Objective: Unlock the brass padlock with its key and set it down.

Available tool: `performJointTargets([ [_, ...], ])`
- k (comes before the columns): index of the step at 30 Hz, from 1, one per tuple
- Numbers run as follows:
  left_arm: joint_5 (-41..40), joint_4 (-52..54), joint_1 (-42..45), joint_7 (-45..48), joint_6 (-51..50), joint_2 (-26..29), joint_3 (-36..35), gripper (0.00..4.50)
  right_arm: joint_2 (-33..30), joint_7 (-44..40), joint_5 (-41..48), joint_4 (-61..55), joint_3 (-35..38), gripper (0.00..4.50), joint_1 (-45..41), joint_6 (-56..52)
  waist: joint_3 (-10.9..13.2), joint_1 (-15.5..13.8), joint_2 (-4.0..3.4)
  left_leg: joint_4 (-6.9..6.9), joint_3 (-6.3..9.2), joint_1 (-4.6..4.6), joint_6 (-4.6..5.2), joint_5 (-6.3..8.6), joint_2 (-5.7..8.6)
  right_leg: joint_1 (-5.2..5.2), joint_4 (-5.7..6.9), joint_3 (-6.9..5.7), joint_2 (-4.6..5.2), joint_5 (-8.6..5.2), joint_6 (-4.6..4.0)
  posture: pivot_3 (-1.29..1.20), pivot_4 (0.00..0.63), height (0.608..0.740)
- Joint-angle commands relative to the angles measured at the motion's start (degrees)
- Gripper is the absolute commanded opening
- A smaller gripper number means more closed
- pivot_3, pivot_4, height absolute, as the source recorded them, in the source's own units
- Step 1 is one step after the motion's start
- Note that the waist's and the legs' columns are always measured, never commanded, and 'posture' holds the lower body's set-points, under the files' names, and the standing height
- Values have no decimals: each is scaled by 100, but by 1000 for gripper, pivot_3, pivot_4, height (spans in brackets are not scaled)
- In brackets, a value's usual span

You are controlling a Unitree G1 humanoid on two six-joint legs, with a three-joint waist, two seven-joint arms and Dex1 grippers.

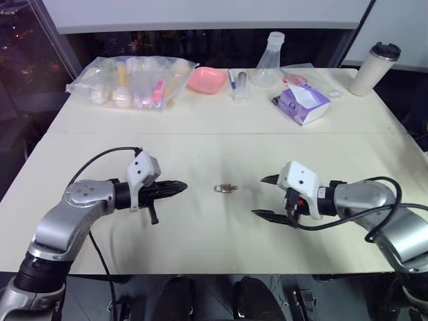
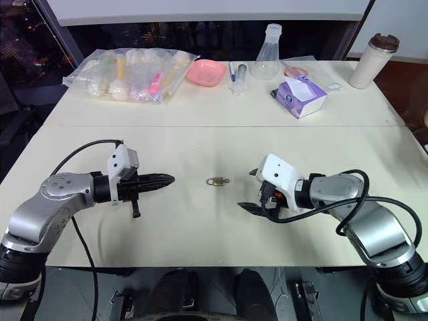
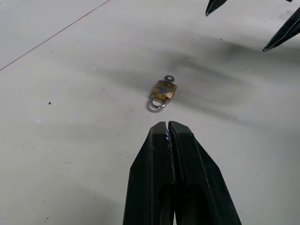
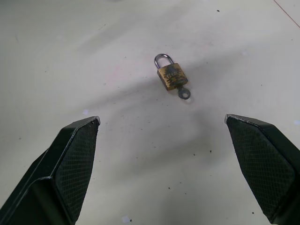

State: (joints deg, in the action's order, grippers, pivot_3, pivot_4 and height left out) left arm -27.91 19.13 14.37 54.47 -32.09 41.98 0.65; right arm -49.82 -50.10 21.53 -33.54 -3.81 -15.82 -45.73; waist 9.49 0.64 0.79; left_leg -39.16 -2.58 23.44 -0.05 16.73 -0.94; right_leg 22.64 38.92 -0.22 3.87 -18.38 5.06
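Brass padlock (image 4: 171, 76) flat on cream table (image 1: 200, 154), between both grippers, touched by neither. Silvery shackle looks seated; key (image 4: 183, 93) sits in keyhole, bow toward right gripper. Left gripper (image 1: 182, 188) pinched fully closed, nothing held, tips aimed at padlock. Right gripper (image 1: 265, 196) spread wide, empty, facing padlock from other side.

Risks, as judgement: padlock tiny against fingers, so closing pads may skid it across smooth table. Key bow small; poor pinch could slip, or pull key out unturned.

A pale cream table (image 1: 200, 120) fills the room's middle — behind it a dark window (image 1: 27, 40) beneath a white wall.
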Motion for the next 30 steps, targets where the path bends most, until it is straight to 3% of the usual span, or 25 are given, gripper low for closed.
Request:
performJointTargets([
  [1,-5,51,82,-3,213,-42,-133,0,-54,3,13,-46,70,4438,-125,94,0,-3,0,0,0,0,0,0,0,0,0,0,0,0,0,0,150,715],
  [20,-1,3,232,-104,-49,-150,-25,0,-93,36,3,-102,14,4438,-59,80,0,1,0,0,0,0,0,0,0,0,0,0,1,0,0,0,150,715],
  [26,360,-73,205,-89,286,-259,308,0,-87,48,-34,-90,-22,4438,-91,108,0,-7,0,1,0,0,0,0,0,0,0,-1,1,0,0,0,150,715],
  [30,452,-198,162,62,464,-293,463,1282,-61,63,-57,-77,-43,4500,-122,132,0,1,0,1,0,1,0,0,1,0,-2,-1,1,0,-1,0,150,715],
])
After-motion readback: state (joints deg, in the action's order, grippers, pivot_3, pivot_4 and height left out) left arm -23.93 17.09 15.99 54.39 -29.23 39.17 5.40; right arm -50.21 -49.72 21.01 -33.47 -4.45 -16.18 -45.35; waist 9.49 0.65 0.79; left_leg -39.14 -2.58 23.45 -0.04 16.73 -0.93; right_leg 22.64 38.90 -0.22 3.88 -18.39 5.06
